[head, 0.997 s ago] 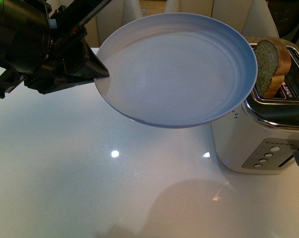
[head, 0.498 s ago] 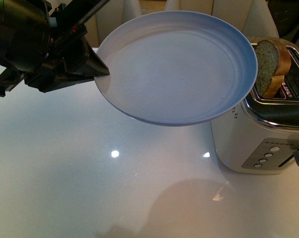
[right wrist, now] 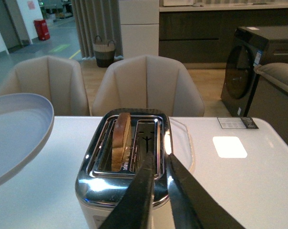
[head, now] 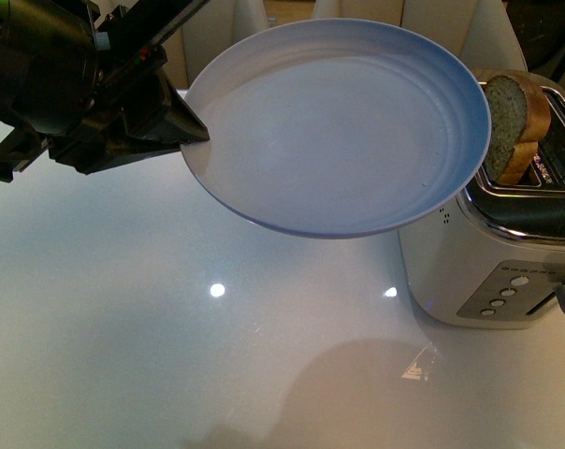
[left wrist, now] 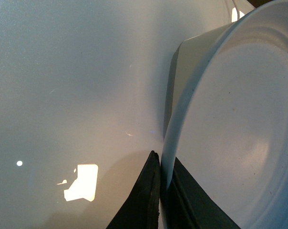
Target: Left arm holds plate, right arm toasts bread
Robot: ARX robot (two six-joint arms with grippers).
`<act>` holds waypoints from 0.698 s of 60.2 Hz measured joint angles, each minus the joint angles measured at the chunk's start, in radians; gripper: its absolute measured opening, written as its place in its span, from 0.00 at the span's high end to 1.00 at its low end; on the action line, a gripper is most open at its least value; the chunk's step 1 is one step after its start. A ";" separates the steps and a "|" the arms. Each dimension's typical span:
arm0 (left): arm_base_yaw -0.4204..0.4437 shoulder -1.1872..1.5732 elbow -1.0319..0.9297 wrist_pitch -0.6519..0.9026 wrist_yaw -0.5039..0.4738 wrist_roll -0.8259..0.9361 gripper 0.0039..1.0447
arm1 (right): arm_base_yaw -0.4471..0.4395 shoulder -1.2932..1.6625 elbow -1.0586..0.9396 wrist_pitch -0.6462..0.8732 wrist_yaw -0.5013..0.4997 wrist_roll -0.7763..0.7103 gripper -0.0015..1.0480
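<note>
White glossy table (head: 123, 309) fills most of our front view, with ceiling lights reflecting off it. Beyond its far edge the right wrist view shows two beige chairs (right wrist: 149, 86) and a dark washing machine (right wrist: 251, 67). Pale blue plate (head: 339, 131) is up in the air over the table, tilted with its face toward us, concentric rings visible and nothing on it. In the front view its right rim overlaps the toaster's top corner and sits just beside the bread. The right wrist view shows the plate (right wrist: 15, 133) apart from the toaster, off to its side. Chrome two-slot toaster (head: 479, 262) stands on the table at our right, its button panel facing us. Left gripper (head: 194, 136) is at upper left, dark angular housing, with its fingers clamped on the plate's left rim. The left wrist view confirms this: one finger (left wrist: 146, 195) under the rim, the other on the plate's inner face. Bread (head: 512, 122) is one brown-crusted slice standing upright in the toaster slot on the plate side, top half sticking out. Right gripper (right wrist: 159, 157) hangs over the toaster's near edge, fingers narrow, with a thin gap between them.
</note>
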 joint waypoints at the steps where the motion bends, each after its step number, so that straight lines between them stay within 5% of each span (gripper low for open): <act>1: 0.000 0.000 0.000 0.000 0.000 0.000 0.97 | 0.000 0.000 0.000 0.000 0.000 0.000 0.81; 27: -0.002 0.000 0.000 0.000 0.000 0.004 0.97 | 0.000 0.000 0.000 0.000 0.000 0.000 0.09; 42: 0.024 0.000 -0.014 0.000 0.003 0.025 0.97 | 0.000 0.000 0.000 0.000 0.000 0.000 0.09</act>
